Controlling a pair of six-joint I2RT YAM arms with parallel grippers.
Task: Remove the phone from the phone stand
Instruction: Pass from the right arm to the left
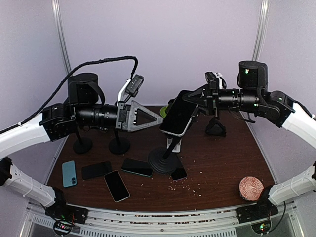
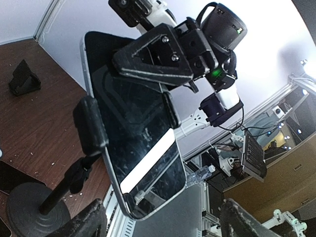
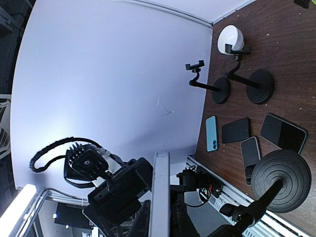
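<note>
Near-left edge: a teal phone (image 1: 69,174) and several dark loose phones (image 1: 117,185) lie flat on the counter (image 1: 217,163).
Near-right corner: a round patterned disc (image 1: 252,188).
Centre: the phone stand (image 1: 163,160) hangs in the air, its round base off the counter, stem rising.
Phone (image 1: 177,116): tilted above the centre and clamped by its sides in the stand's clamp (image 2: 91,123).
Right gripper (image 1: 193,101): pinched onto the phone's upper edge.
Left gripper (image 1: 148,117): fingers (image 2: 86,222) spread wide, just beside the phone on its left, apart from it.
Left side, farther back: two spare stands (image 1: 119,144).
Far right: a small black wedge stand (image 1: 216,128).
</note>
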